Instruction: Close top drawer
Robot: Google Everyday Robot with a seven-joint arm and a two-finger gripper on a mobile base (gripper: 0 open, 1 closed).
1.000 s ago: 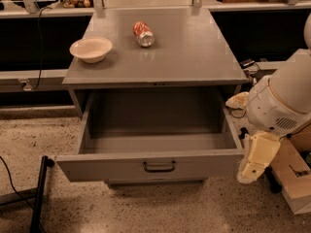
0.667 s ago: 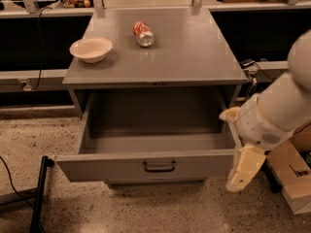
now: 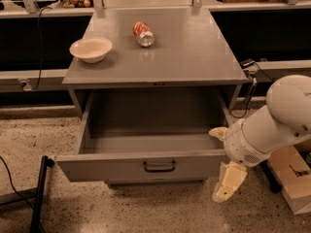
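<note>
The top drawer [image 3: 112, 168] of the grey cabinet is pulled far out and its inside is empty. Its flat front panel has a dark loop handle [image 3: 159, 166] at centre. My gripper [image 3: 215, 164] is at the right end of the drawer front, on a white arm coming in from the right. It is open. One cream finger [image 3: 218, 132] is at the drawer's right rim near the front and the other finger [image 3: 228, 181] hangs just in front of and below the front panel's right corner. No other drawers show.
A cream bowl [image 3: 91, 49] and a red can [image 3: 144, 34] on its side rest on the cabinet top [image 3: 194, 57]. A black pole [image 3: 39, 193] leans at front left. A cardboard box [image 3: 294, 178] sits on the floor at right. Cables hang by the cabinet's right side.
My arm has swung left and down, bringing the gripper from beside the drawer to its front right corner. The drawer has stayed open at the same place.
</note>
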